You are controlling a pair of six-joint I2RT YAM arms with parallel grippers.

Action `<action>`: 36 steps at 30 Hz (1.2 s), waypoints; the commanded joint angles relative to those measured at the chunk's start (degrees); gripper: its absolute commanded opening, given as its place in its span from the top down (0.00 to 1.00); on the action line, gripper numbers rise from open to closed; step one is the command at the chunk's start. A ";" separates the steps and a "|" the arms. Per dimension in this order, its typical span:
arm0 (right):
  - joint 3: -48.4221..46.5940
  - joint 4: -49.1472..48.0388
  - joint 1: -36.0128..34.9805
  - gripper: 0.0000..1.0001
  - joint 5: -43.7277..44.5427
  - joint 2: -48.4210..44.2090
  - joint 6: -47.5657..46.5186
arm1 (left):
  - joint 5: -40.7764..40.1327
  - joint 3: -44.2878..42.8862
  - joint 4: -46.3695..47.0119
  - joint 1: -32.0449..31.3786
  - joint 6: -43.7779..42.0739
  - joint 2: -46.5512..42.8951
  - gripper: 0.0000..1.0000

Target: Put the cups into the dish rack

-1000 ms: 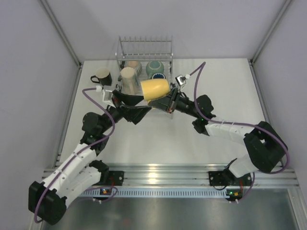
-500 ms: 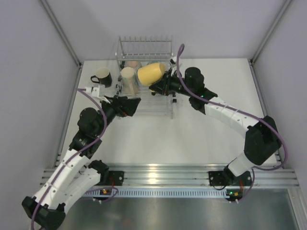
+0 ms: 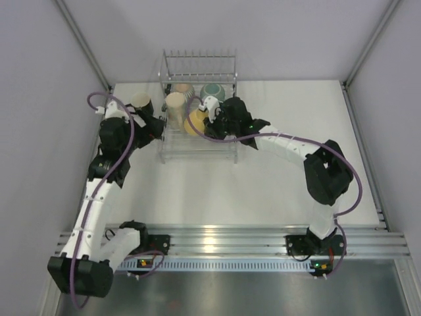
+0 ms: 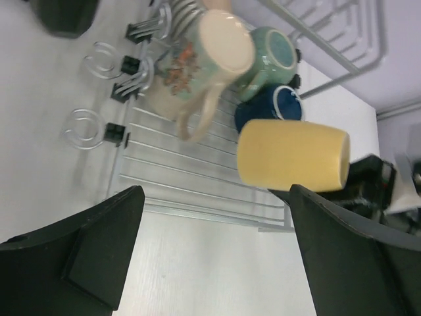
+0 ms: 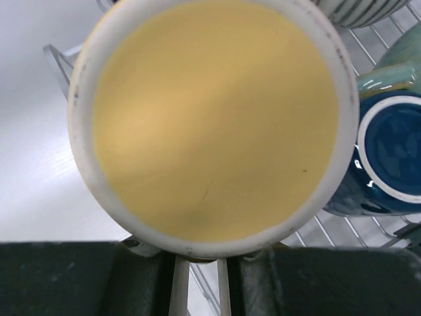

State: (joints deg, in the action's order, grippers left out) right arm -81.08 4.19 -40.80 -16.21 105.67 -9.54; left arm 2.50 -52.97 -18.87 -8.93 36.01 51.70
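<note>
The silver wire dish rack (image 3: 197,153) stands at the far middle of the table. My right gripper (image 3: 210,122) is shut on the small yellowish cup (image 3: 195,123) and holds it on its side low over the rack floor (image 4: 191,178). This cup (image 5: 210,118) fills the right wrist view above the gripper (image 5: 200,270). In the rack are the tall cream mug (image 3: 175,105), the ribbed beige cup (image 3: 184,88), the teal-green cup (image 3: 212,91) and the dark blue cup (image 4: 281,108). The black mug (image 3: 141,102) stands on the table left of the rack. My left gripper (image 3: 155,125) is open and empty beside it.
The rack's upright prongs (image 3: 199,62) line its far side. Wire loops (image 4: 84,128) stick out at the rack's left edge. Grey walls and slanted frame posts (image 3: 85,46) close in the table's far corners.
My right gripper has carried the yellowish cup from in front of the rack up and then down into it. My left arm has swung away leftward to beside the black mug.
</note>
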 commanded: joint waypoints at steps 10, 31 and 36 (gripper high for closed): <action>-9.18 -2.53 -7.19 1.00 2.40 4.36 -15.86 | 19.38 3.83 6.03 20.61 8.72 11.23 0.03; -22.54 8.56 -10.36 0.93 8.12 16.94 -22.19 | 19.47 9.64 9.12 23.25 8.28 10.70 0.03; -23.42 8.82 -10.80 0.79 9.09 17.73 -22.36 | 19.56 10.08 9.64 23.34 8.29 10.96 0.03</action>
State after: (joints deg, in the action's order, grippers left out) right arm -99.66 16.45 -50.61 -7.94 123.68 -30.89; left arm 21.23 -43.57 -12.86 13.85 43.86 63.37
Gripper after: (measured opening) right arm 0.196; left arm 0.970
